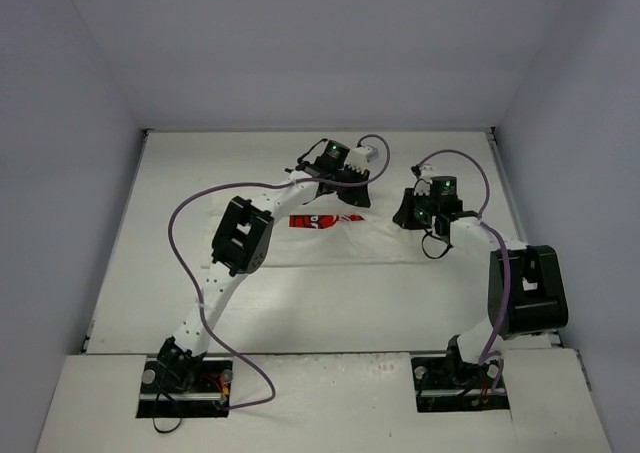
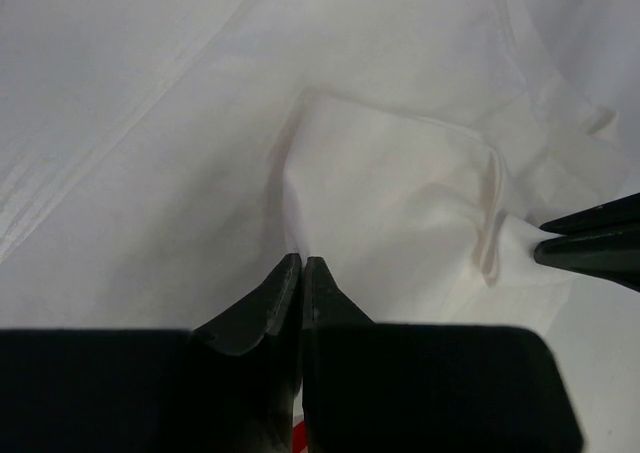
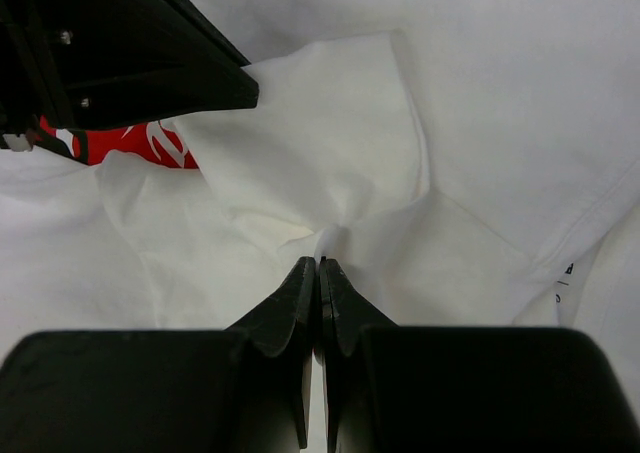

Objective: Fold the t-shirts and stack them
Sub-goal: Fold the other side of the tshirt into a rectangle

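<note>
The t-shirt [image 1: 345, 241] lies spread on the table [image 1: 190, 173] with its red print [image 1: 312, 221] facing up. Both grippers are pinched tight on cloth near that print — the left gripper [image 2: 302, 263] on a raised ridge just beyond it, the right gripper [image 3: 318, 265] on a gathered fold to its right. Neither pair of jaws shows a gap. 2 grips on 1 flap probably serve to keep its edge straight for a fold across the print.

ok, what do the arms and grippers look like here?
The left arm and right arm have white links and chunky black joint housings. A purple cable runs along each. Small green lights sit near the wrists. The left gripper and right gripper have black fingers tapering to points.
</note>
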{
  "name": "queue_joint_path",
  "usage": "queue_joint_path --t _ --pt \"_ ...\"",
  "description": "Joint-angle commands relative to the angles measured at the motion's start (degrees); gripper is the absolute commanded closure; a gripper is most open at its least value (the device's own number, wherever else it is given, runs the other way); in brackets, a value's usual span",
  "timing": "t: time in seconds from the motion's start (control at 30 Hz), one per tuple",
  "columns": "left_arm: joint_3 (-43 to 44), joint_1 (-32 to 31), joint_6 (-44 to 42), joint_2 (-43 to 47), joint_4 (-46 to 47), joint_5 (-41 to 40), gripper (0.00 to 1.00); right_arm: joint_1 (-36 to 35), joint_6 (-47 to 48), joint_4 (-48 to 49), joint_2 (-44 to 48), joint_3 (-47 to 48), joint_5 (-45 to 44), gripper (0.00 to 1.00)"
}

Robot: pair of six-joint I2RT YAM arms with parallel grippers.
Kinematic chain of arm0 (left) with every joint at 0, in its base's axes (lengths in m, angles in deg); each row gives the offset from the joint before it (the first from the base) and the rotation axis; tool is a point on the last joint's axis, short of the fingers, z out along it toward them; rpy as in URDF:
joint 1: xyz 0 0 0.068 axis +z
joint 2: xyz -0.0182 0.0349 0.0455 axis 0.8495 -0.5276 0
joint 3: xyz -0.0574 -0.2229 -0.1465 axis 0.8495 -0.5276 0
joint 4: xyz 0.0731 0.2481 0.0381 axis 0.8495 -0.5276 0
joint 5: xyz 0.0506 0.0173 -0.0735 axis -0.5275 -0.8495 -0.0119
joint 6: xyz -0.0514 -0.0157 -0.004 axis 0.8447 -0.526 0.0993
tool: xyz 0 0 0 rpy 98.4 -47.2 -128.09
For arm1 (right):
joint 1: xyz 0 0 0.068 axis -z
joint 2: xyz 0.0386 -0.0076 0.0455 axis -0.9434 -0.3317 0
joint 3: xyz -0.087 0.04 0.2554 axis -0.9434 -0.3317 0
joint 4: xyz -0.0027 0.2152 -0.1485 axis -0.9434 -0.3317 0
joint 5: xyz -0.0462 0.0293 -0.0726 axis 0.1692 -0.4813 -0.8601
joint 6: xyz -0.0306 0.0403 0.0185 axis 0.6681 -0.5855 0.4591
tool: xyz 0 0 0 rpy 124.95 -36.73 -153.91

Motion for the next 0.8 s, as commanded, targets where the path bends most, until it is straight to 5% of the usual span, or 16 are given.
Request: queue_joint_path --t 0.0,0.23,0.77 --pt "-4.8 0.9 3.5 12.1 8.0 -0.7 1.00 0.1 0.3 3.2 2.8 1.0 -1.1 1.00" --pt "-22.8 1.8 8.2 22.1 19.8 -0.6 1.00 1.4 -0.6 2.8 5.4 0.4 -1.9 1.00" --pt "-33.9 1.0 12.0 26.6 23.7 0.9 1.00 3.7 -1.6 -0.1 11.5 1.1 -8.9 1.00"
